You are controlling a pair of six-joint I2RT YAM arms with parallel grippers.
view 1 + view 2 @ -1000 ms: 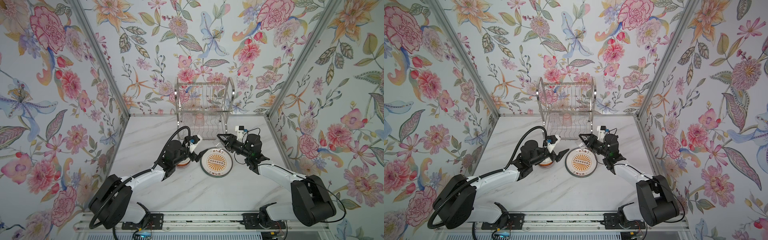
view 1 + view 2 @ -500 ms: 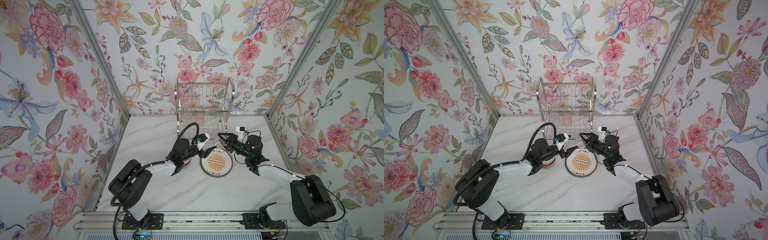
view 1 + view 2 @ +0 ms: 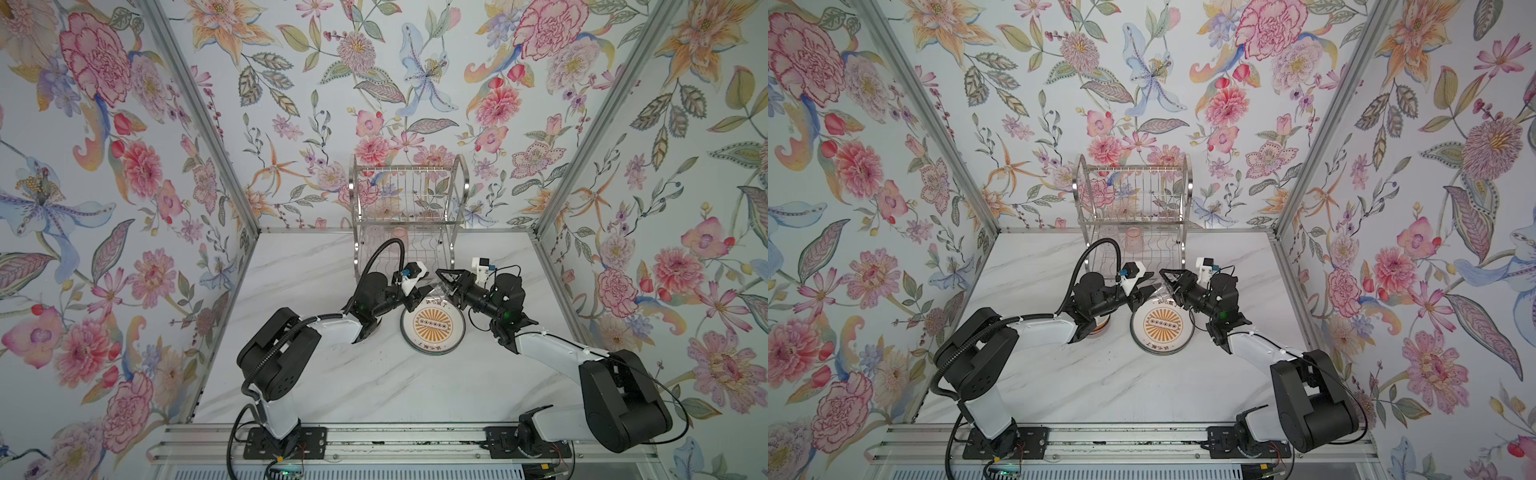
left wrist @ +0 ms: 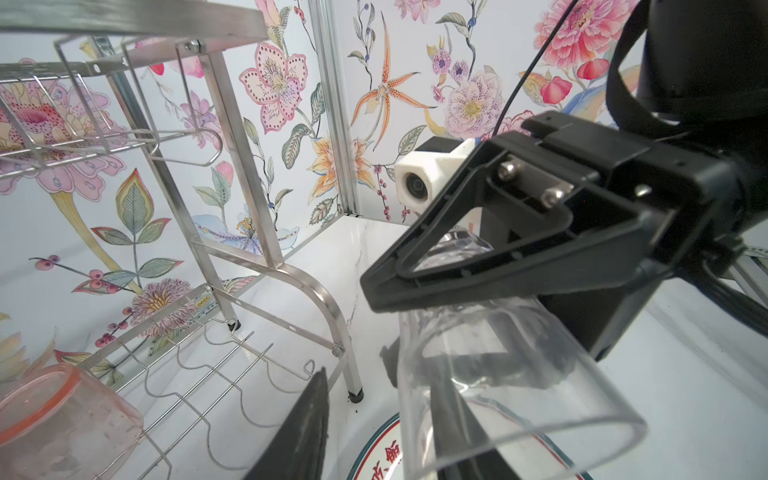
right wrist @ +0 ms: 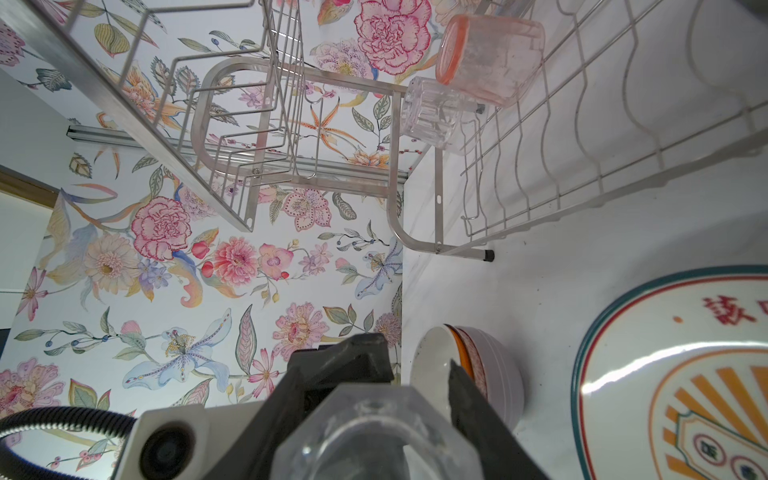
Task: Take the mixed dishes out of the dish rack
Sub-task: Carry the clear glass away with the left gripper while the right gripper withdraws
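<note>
Clear glass (image 4: 498, 395) hangs over the plates (image 3: 432, 328) mid-table, right gripper (image 3: 444, 284) clamped on its base, left gripper (image 3: 420, 297) with jaws apart at its rim; bowls (image 5: 469, 374) stacked left, pink glass (image 5: 490, 58) and another tumbler (image 5: 436, 116) wait in the far dish rack (image 3: 409, 199).

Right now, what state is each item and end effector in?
held clear glass, tipped sideways over the plates' rack-side edge
right end effector, shut on the held clear glass
left end effector, jaws at that glass's mouth, grip unclear
plate stack, flat on table, orange sunburst uppermost
bowl stack, nested on table
pink glass, on rack's lower shelf
second clear glass, beside it there
dish rack, upright
</note>
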